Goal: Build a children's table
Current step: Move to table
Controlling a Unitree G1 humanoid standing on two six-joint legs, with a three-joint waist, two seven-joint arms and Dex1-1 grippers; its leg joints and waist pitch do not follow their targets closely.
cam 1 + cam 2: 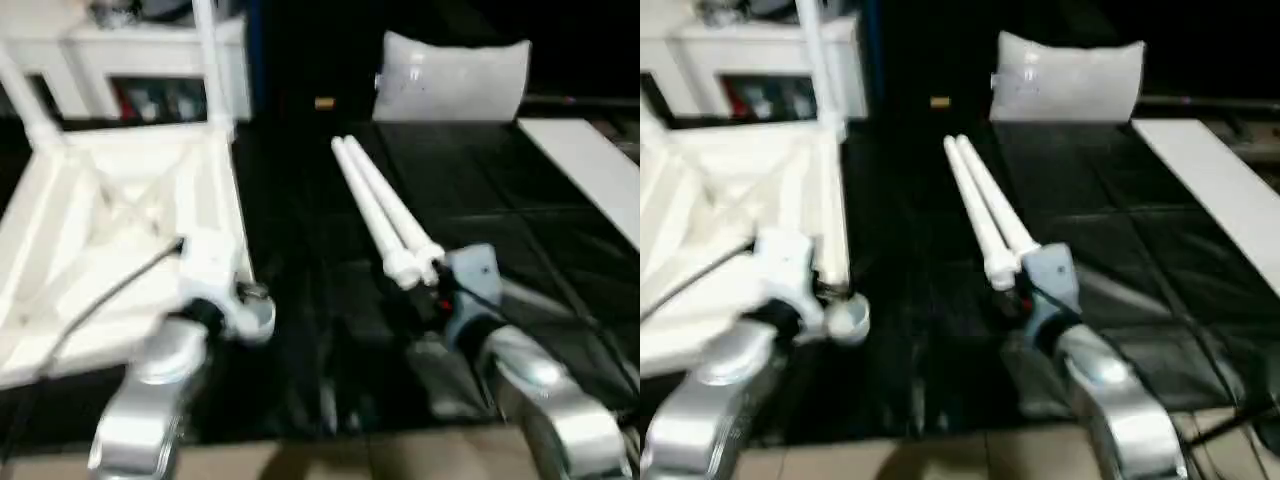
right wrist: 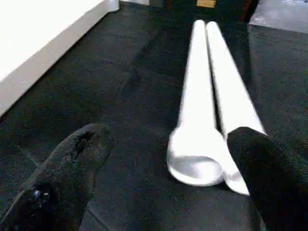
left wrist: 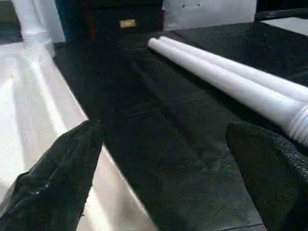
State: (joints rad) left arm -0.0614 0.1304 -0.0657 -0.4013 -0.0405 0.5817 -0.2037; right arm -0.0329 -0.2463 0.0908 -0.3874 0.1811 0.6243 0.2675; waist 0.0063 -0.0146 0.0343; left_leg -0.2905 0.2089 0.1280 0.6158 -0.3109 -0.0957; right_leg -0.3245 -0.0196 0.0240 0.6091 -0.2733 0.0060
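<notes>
The tabletop (image 1: 120, 230) lies upside down on the black mat (image 1: 500, 250), ribbed underside up, on the robot's left. Two legs already stand in its far corner sockets: one (image 1: 210, 60) at the far corner nearest the mat's middle, another (image 1: 25, 100) at the far left corner. The near corner socket (image 1: 252, 312) on the mat side is an open round ring.

Two loose legs (image 1: 385, 210) lie side by side, touching, on the mat to the right of the tabletop and well apart from it. They run from near the mat's middle back toward the robot, their wider ends nearest the right arm.

The left gripper (image 3: 163, 168) hovers at the tabletop's near edge, by the open socket, its two black fingers (image 3: 57, 178) spread wide and holding nothing; one finger is over the white rim, the other over the mat. A dark cable (image 1: 100, 300) runs across the tabletop to the left arm.

The right gripper (image 2: 163, 178) sits just short of the loose legs' wide ends, jaws wide apart and empty. One finger (image 2: 269, 178) overlaps the end of the outer leg in the wrist view; whether it touches cannot be told.

Beyond the tabletop stands a white cabinet (image 1: 120, 60). A pale cushion (image 1: 452, 78) leans at the mat's far edge, and a white panel (image 1: 590, 170) lies along the mat's right side.
</notes>
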